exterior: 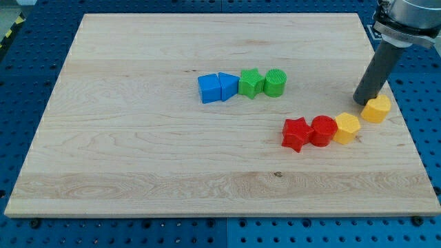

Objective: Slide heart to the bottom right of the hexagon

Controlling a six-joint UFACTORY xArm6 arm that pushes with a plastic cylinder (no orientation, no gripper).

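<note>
Heart, yellow [376,109]: sits near the right edge of the wooden board [138,151], about mid-depth. Lobes are hard to make out from this angle, so the heart shape is my best reading.

Rod: dark, straight, comes down from the upper right corner of the view. My tip [363,102] is on the board just behind and slightly left of the heart, touching it or very nearly so; the contact line is hidden by the block.

Jaws: none on this rig, only the bare rod, so nothing is clasped or spread.

Yellow hexagon [346,128]: just left of the heart and a little nearer the front edge. A thin gap seems to separate the two, so they are close but apart. The heart lies to the hexagon's near right.

Row running left from the hexagon: red cylinder [322,131] pressed against it, then red star [296,133] touching the cylinder. The three curve slightly toward the front.

Second row, farther back and nearer the board's middle, well apart from the first. Left to right: blue cube [209,88], blue triangle [227,87], green star [251,83], green cylinder [275,83]. Each touches its neighbour.

Blue pegboard table [21,76] surrounds the board on all sides.
</note>
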